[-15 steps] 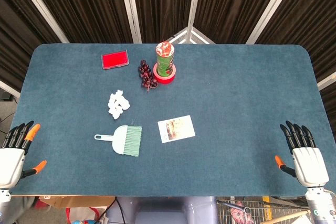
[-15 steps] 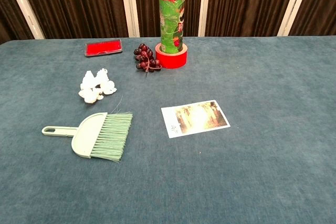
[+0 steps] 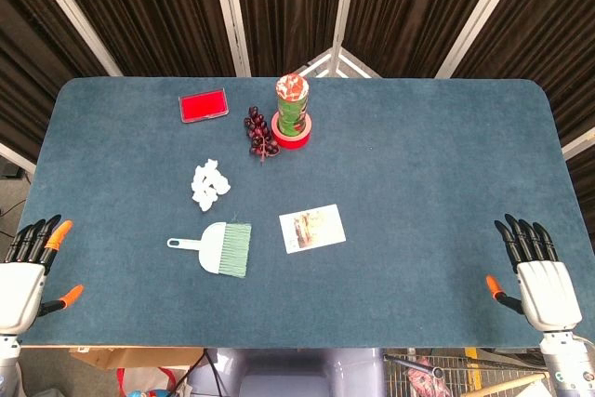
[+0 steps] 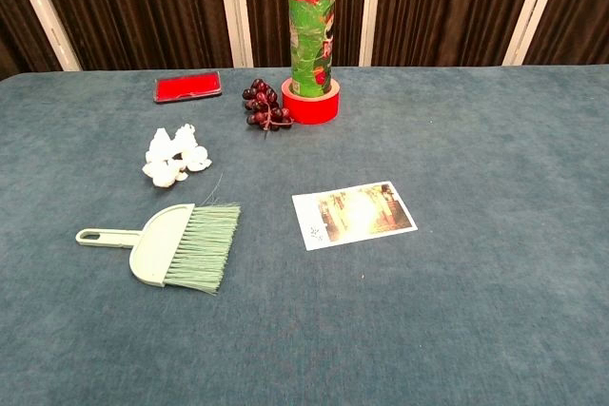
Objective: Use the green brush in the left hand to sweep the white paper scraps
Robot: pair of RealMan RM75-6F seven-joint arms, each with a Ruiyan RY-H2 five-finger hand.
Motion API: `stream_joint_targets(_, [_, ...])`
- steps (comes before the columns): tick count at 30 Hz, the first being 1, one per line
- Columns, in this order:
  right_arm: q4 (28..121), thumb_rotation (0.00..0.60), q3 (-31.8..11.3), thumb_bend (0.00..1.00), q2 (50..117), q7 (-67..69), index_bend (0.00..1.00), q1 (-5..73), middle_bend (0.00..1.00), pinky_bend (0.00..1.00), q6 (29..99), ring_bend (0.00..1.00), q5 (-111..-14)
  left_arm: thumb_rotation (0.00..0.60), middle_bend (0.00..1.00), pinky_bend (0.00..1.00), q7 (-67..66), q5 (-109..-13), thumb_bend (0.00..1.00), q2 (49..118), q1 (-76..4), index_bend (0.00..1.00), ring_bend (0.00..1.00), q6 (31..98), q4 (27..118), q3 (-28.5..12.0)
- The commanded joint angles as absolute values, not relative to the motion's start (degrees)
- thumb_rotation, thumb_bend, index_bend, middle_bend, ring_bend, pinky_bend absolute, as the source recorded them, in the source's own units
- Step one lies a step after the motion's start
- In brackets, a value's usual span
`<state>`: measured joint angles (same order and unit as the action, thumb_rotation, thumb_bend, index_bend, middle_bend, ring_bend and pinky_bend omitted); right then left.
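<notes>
The green brush [image 3: 219, 248] [image 4: 176, 246] lies flat on the blue table, handle pointing left, bristles to the right. A small heap of white paper scraps [image 3: 209, 184] [image 4: 174, 156] sits just beyond it. My left hand [image 3: 25, 274] hovers above the table's near left edge, fingers apart and holding nothing, well left of the brush. At the near right edge my right hand [image 3: 533, 276] is likewise spread and empty. Neither hand shows in the chest view.
A photo card [image 3: 311, 229] [image 4: 353, 214] lies right of the brush. Farther back stand a green can [image 4: 311, 52] on a red tape roll [image 3: 292, 115], a bunch of dark grapes [image 3: 260, 134] [image 4: 265, 106] and a red flat box [image 3: 204, 105] [image 4: 187, 87].
Both hands have stayed where they were. The brush and scraps have not moved.
</notes>
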<state>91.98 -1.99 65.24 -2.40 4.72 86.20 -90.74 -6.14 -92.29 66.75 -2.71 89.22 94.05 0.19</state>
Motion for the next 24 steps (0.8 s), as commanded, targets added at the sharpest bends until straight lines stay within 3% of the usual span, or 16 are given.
stream_joint_targets(1, [91.97, 0.600, -1.98, 0.32, 65.29, -2.47, 0.00, 4.71, 0.00, 0.00, 86.10, 0.00, -90.60, 0.600, 0.00, 0.06, -6.47, -92.42, 0.02, 66.78, -2.93, 0.00, 0.00, 88.94, 94.07, 0.18])
stream_joint_targets(5, [92.14, 0.600, -2.15, 0.32, 65.18, -2.23, 0.00, 4.77, 0.00, 0.00, 85.96, 0.00, -90.27, 0.600, 0.02, 0.11, -7.75, -92.55, 0.02, 66.82, -3.72, 0.00, 0.02, 87.89, 94.69, -0.03])
stream_joint_targets(6, [92.14, 0.600, -2.17, 0.32, 65.16, -2.24, 0.00, 4.81, 0.00, 0.00, 85.93, 0.00, -90.30, 0.600, 0.09, 0.20, -8.17, -92.62, 0.03, 66.83, -3.98, 0.00, 0.08, 87.64, 94.91, -0.16])
stream_joint_targets(7, [92.13, 0.600, -2.19, 0.32, 65.15, -2.22, 0.00, 4.86, 0.00, 0.00, 85.88, 0.00, -90.30, 0.600, 0.17, 0.29, -9.00, -92.55, 0.05, 66.84, -4.42, 0.00, 0.17, 87.18, 95.37, -0.45])
stream_joint_targets(9, [92.03, 0.600, -2.08, 0.32, 65.26, -2.11, 0.00, 4.87, 0.00, 0.00, 85.79, 0.00, -90.39, 0.600, 0.51, 0.61, -11.25, -91.97, 0.13, 66.95, -5.65, 0.02, 0.49, 85.75, 96.48, -1.37])
stream_joint_targets(10, [92.03, 0.600, -2.06, 0.32, 65.28, -2.10, 0.00, 4.89, 0.00, 0.00, 85.78, 0.00, -90.44, 0.600, 0.61, 0.70, -12.15, -91.26, 0.16, 67.08, -6.60, 0.05, 0.59, 84.47, 97.33, -2.04])
stream_joint_targets(12, [92.21, 0.600, -2.06, 0.32, 65.21, -1.89, 0.00, 4.98, 0.00, 0.00, 85.64, 0.00, -90.46, 0.600, 0.82, 0.86, -12.69, -85.50, 0.19, 67.63, -10.38, 0.21, 0.79, 76.89, 101.49, -4.13])
stream_joint_targets(14, [92.34, 0.600, -2.09, 0.32, 65.14, -1.84, 0.00, 5.02, 0.00, 0.00, 85.60, 0.00, -90.45, 0.600, 0.94, 0.95, -15.43, -80.50, 0.21, 67.96, -12.95, 0.32, 0.90, 72.49, 103.32, -6.10])
stream_joint_targets(18, [92.45, 0.600, -2.03, 0.32, 65.09, -1.72, 0.00, 5.09, 0.00, 0.00, 85.27, 0.00, -90.24, 0.600, 1.00, 1.00, -23.87, -72.55, 0.26, 71.45, -17.39, 0.49, 1.00, 67.32, 103.93, -8.33])
stream_joint_targets(24, [92.46, 0.600, -2.08, 0.32, 64.94, -1.10, 0.00, 5.05, 0.00, 0.00, 85.27, 0.00, -90.05, 0.600, 1.00, 1.00, -32.52, -65.39, 0.30, 75.78, -21.09, 0.50, 1.00, 64.97, 102.93, -9.00])
